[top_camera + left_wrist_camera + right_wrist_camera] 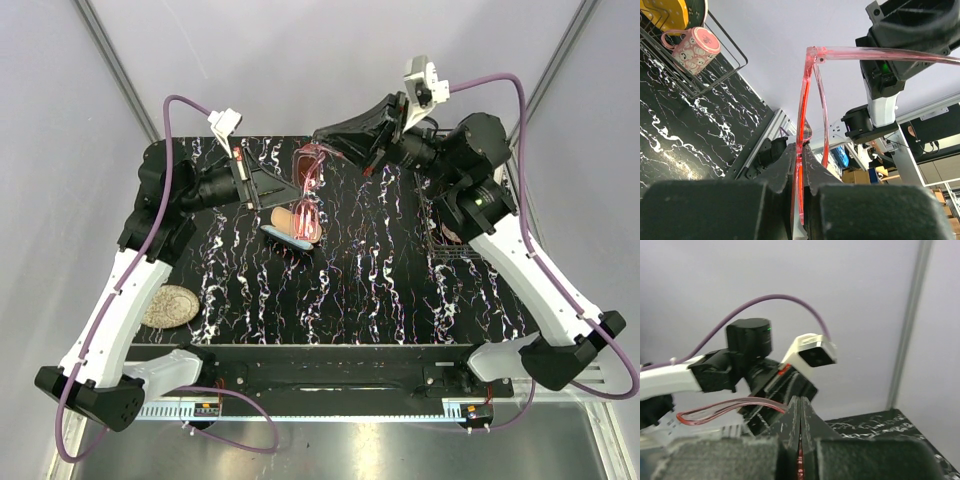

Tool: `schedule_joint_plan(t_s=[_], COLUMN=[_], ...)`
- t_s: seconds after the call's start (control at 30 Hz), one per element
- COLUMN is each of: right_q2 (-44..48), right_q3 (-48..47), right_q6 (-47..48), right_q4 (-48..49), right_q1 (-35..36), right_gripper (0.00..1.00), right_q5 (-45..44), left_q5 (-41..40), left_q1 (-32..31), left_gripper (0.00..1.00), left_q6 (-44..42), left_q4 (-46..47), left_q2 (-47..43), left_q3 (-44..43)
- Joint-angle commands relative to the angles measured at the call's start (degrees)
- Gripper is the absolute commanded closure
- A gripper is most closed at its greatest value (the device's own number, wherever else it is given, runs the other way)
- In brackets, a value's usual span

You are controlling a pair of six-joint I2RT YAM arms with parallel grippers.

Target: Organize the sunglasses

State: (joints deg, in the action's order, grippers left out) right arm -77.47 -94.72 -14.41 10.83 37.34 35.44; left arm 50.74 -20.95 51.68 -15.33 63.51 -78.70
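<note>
Both left hand (801, 153) and right hand (799, 401) pinch the sunglasses (813, 53) between them.

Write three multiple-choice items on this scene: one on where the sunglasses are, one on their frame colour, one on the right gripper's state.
1. Where are the sunglasses?
A. flat on the table
B. held between both grippers
C. hanging from a cable

2. What colour is their frame?
A. red-pink
B. blue
C. green

3. The right gripper is:
A. wide open
B. out of view
C. shut on the sunglasses

Key:
1. B: the left gripper and the right one each pinch the sunglasses.
2. A: the thin frame shows red-pink in the left wrist view.
3. C: its fingers meet on a red-pink strip in the right wrist view.
</note>
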Motion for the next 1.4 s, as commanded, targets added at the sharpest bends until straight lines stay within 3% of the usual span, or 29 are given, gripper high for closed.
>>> schedule_joint_plan(t_s=[0.0, 0.13, 0.3, 0.4, 0.53, 0.63, 0.67, 0.7, 0.73, 0.77, 0.83, 1.0, 1.2, 1.37], right_q2=[-1.1, -1.5, -2.1, -2.9, -3.8, -3.3, -3.1, -2.9, -3.1, -3.7, -7.4, -14.2, -24.4, -35.1], right_q3=[-1.5, 0.6, 3.4, 4.4, 2.7, 1.3, 0.9, 0.4, -1.7, -3.5, -9.7, -7.0, -4.9, -7.1], right_q6=[-1.4, -1.8, -0.9, -0.4, 1.8, 1.4, 1.1, 0.4, -0.6, -1.2, -4.0, -7.7, 8.0, 14.1], right_q4=[-0.5, -2.8, -5.9, -7.5, -10.6, -10.5, -10.6, -12.4, -15.5, -18.4, -27.4, -30.8, -33.5, -35.3], right_q1=[0.0, 0.0, 0.0, 0.0, -0.1, 0.0, 0.0, -0.1, -0.2, -0.7, -2.4, -10.1, -10.8, -10.8], right_gripper=[1.00, 1.00, 1.00, 1.00, 0.97, 0.88, 0.78, 0.74, 0.70, 0.60, 0.55, 0.42, 0.23, 0.20], right_q5=[13.4, 17.0, 14.7, 10.2, -0.8, -6.3, -8.2, -10.5, -15.0, -17.4, -20.4, -16.2, -8.3, -4.3], left_q5=[-1.0, -0.9, 0.6, 2.7, 1.7, -0.4, -1.2, -2.4, -5.0, -6.3, -9.8, -18.4, -23.2, -23.2], left_q1=[0.2, 0.3, 0.3, 0.3, 0.4, 0.9, 1.2, 2.0, 2.5, 3.0, 4.8, 8.5, 11.5, 12.6], left_gripper=[1.00, 1.00, 1.00, 1.00, 1.00, 1.00, 1.00, 1.00, 1.00, 1.00, 1.00, 1.00, 1.00, 1.00], left_q6=[-1.1, -1.1, 0.1, 2.8, 2.5, 0.8, -0.6, -1.7, -2.8, -4.9, -5.8, -7.3, -9.1, -10.7], left_q4=[0.4, 0.2, 3.0, 8.2, 7.2, 4.8, 3.8, 0.9, -1.1, -2.6, -5.2, -9.6, -11.5, -12.3], left_q2=[0.0, 0.3, 0.5, 0.3, 0.9, 1.5, 1.8, 2.0, 2.2, 2.4, 2.2, 1.4, 0.6, 1.6], left_q3=[-0.9, -1.6, -1.6, -0.2, -0.1, 0.5, 0.8, 0.9, 0.9, 1.3, 2.7, 7.6, 11.7, 12.1])
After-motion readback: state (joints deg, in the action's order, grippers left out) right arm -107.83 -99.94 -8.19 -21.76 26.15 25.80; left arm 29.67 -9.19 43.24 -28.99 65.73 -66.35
